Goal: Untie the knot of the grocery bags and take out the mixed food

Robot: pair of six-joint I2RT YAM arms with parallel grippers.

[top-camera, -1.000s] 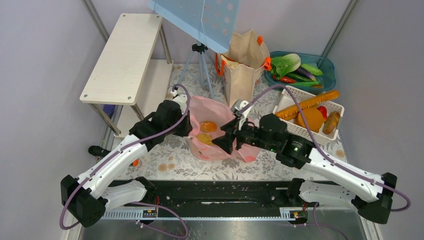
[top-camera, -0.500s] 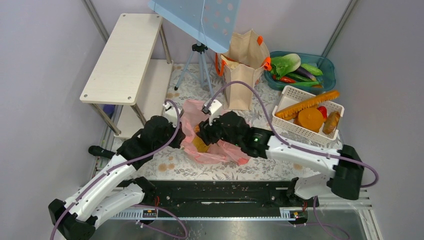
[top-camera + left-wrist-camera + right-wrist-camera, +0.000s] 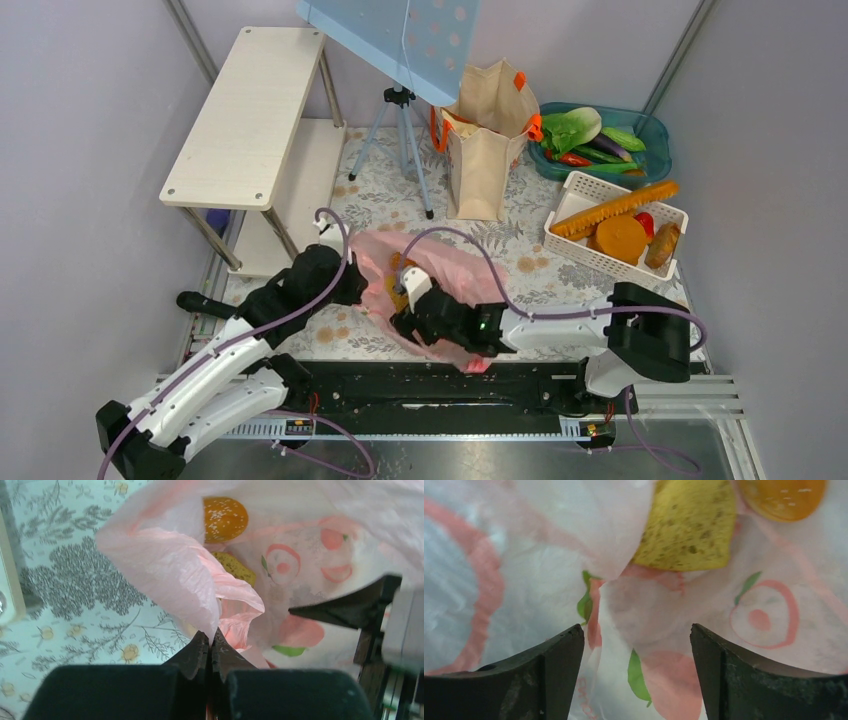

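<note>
The crinkly pink grocery bag [image 3: 170, 575] gapes, showing a seeded orange bun [image 3: 225, 519]. The left gripper [image 3: 210, 647] pinches its rim; the right gripper [image 3: 636, 645] stands wide inside.

Walled lab test cell [image 3: 90, 200]

Two arms, same build: glossy white shells on the long links, black blocky joints and bases. Purple cable loops along each arm from base to wrist, arching free above the wrist. White box-shaped module on each wrist. Left hand [image 3: 210, 652]: matte black, two tapered wedge fingers [image 3: 192, 655] on a wide black block. Right hand [image 3: 636, 672]: same black fingers [image 3: 559, 655], surface scuffed and dusty. Small green light on the right forearm. Both bases sit on a black rail with white toothed strips.
</note>
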